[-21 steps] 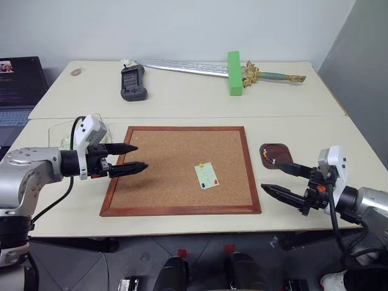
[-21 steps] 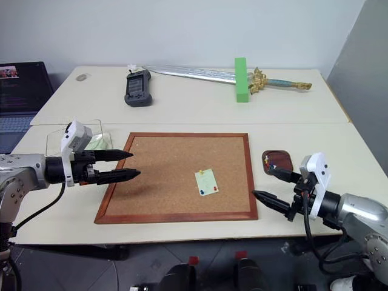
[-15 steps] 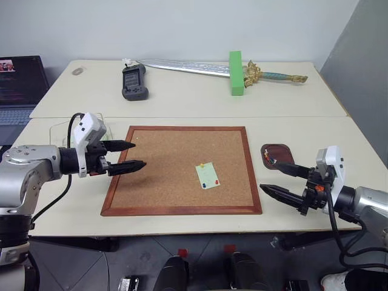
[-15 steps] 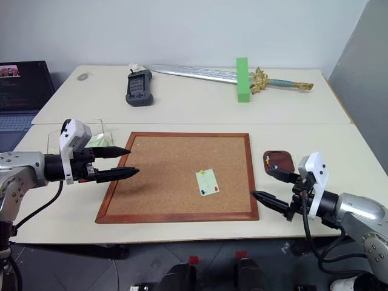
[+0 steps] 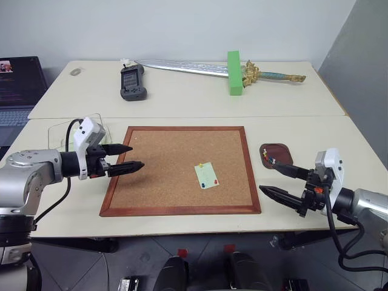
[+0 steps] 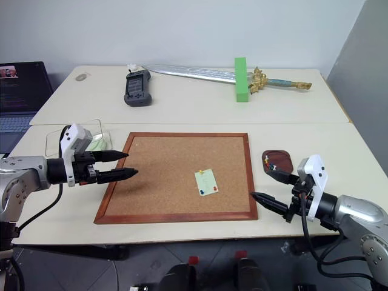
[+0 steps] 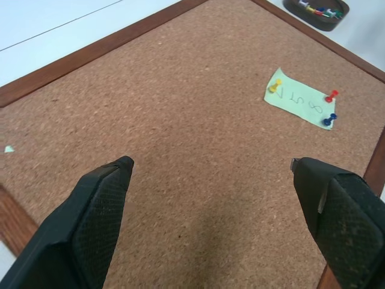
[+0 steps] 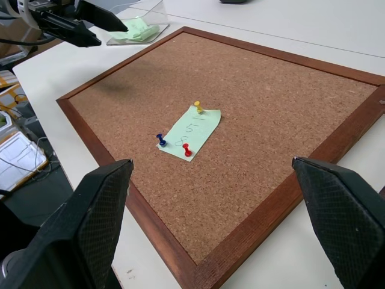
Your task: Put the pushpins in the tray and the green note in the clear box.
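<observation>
The green note (image 5: 207, 175) lies flat on the corkboard (image 5: 163, 157), right of its middle. A yellow pushpin (image 8: 197, 106), a blue one (image 8: 160, 139) and a red one (image 8: 187, 150) stand in it. Right of the board sits the dark tray (image 5: 276, 153) with coloured pins in it. The clear box (image 6: 76, 134), at the board's left, holds pale-green slips. My left gripper (image 5: 136, 156) hovers open over the board's left edge, pointing right. My right gripper (image 5: 265, 175) is open just off the board's right edge, in front of the tray, holding nothing.
On the far table lie a toy sword (image 5: 200, 68), a bright-green block (image 5: 234, 73) and a dark handheld device (image 5: 133, 82). A laptop (image 5: 18, 85) stands at the far left. A seam separates the two tables behind the board.
</observation>
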Available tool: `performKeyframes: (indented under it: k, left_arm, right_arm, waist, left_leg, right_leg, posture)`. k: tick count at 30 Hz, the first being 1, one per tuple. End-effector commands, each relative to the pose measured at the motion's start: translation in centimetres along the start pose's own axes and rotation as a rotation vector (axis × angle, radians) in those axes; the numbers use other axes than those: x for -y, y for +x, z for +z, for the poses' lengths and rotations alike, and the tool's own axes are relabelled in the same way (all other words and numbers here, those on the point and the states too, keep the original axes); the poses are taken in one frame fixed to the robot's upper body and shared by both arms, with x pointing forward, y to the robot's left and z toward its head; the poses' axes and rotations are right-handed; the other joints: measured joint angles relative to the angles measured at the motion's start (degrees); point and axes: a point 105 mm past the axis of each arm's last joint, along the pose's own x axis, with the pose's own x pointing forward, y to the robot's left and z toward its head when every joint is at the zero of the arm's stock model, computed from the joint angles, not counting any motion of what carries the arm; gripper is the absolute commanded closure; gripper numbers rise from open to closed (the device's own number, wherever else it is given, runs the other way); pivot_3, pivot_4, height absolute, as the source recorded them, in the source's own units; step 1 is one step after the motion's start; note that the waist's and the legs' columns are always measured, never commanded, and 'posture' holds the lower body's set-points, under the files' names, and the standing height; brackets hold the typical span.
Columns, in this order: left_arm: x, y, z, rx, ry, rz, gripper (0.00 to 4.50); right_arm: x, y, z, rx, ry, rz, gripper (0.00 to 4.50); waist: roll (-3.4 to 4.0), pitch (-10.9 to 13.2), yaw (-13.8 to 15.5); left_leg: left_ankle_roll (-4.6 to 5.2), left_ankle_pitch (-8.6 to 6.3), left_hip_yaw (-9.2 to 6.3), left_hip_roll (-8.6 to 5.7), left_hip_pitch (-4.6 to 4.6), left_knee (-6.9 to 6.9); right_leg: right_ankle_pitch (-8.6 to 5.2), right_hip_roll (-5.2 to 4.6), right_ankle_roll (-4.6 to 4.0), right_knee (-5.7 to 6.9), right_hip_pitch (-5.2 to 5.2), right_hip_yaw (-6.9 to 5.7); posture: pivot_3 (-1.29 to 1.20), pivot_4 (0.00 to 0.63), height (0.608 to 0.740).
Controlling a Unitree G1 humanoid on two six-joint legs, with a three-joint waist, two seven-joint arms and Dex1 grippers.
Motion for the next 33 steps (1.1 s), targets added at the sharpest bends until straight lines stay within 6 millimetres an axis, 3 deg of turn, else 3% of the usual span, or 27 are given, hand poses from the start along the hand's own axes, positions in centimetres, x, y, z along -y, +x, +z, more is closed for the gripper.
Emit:
performKeyframes:
  k: [1,11,16,23,30,31,32,33]
  left_arm:
    - [-0.3,-0.9,1.5,0.053,0.041,0.031,0.04]
    - [0.1,0.3,2.2,0.155,0.029,0.039,0.04]
    - [1.0,3.0,1.9,0.174,0.148,0.006,0.88]
    - [2.8,6.0,1.6,0.201,0.199,-0.111,2.30]
    - [4.1,7.0,0.4,0.176,0.219,-0.219,3.69]
    - [4.1,7.4,0.0,0.170,0.215,-0.225,3.73]
    - [4.4,8.0,-0.4,0.167,0.206,-0.234,4.14]
    - [4.5,8.5,-0.7,0.167,0.199,-0.240,4.17]
  right_arm:
    - [0.0,-0.1,0.6,0.014,-0.046,-0.007,0.00]
    - [-0.4,0.9,0.9,0.034,-0.158,0.004,0.00]
    - [-1.0,3.2,2.1,0.109,-0.250,0.081,0.00]
    - [-0.4,5.4,1.6,0.106,-0.269,0.158,0.00]
    - [-0.8,7.1,1.4,0.110,-0.277,0.242,0.00]
    - [-0.8,7.7,1.4,0.115,-0.280,0.249,0.00]
    - [-0.8,8.4,1.5,0.122,-0.281,0.254,0.00]
    - [-0.8,8.9,1.5,0.126,-0.282,0.257,0.00]
  waist:
    - [0.00,0.0,0.0]
    - [0.00,0.0,0.0]
    - [0.00,0.0,-0.1]
    - [-0.02,0.0,0.0]
    - [-0.02,0.0,-0.2]
    - [-0.02,0.0,-0.1]
    - [-0.02,0.0,-0.1]
    - [-0.01,0.0,-0.1]
  left_leg:
    - [0.00,0.00,0.00,0.00,0.00,0.00]
    - [0.00,0.00,0.00,-0.01,0.00,0.02]
    - [-0.01,0.00,0.06,0.00,0.06,0.05]
    - [-0.01,0.01,0.02,-0.04,0.03,0.08]
    - [-0.01,0.01,0.03,-0.06,0.02,0.08]
    - [-0.01,0.01,0.03,-0.07,0.04,0.08]
    - [-0.01,0.01,0.00,-0.07,0.04,0.08]
    - [-0.01,0.01,-0.02,-0.06,0.02,0.08]
  right_leg:
    - [0.00,0.00,0.00,0.00,0.00,0.00]
    - [0.00,0.00,0.00,0.01,0.00,0.00]
    - [0.01,-0.01,0.00,0.04,0.01,0.06]
    - [0.02,-0.01,-0.01,0.05,0.02,0.02]
    - [0.02,0.00,-0.01,0.06,0.00,0.02]
    - [0.02,0.01,-0.01,0.06,0.00,0.02]
    - [0.02,0.01,-0.02,0.08,0.00,-0.01]
    - [0.02,0.00,-0.02,0.08,0.01,-0.01]
  posture:
    - [0.00,0.150,0.740]
    - [0.00,0.150,0.740]
    - [0.00,0.150,0.740]
    - [0.00,0.150,0.740]
    - [0.00,0.150,0.740]
    - [0.00,0.150,0.740]
    - [0.00,0.150,0.740]
    - [0.00,0.150,0.740]
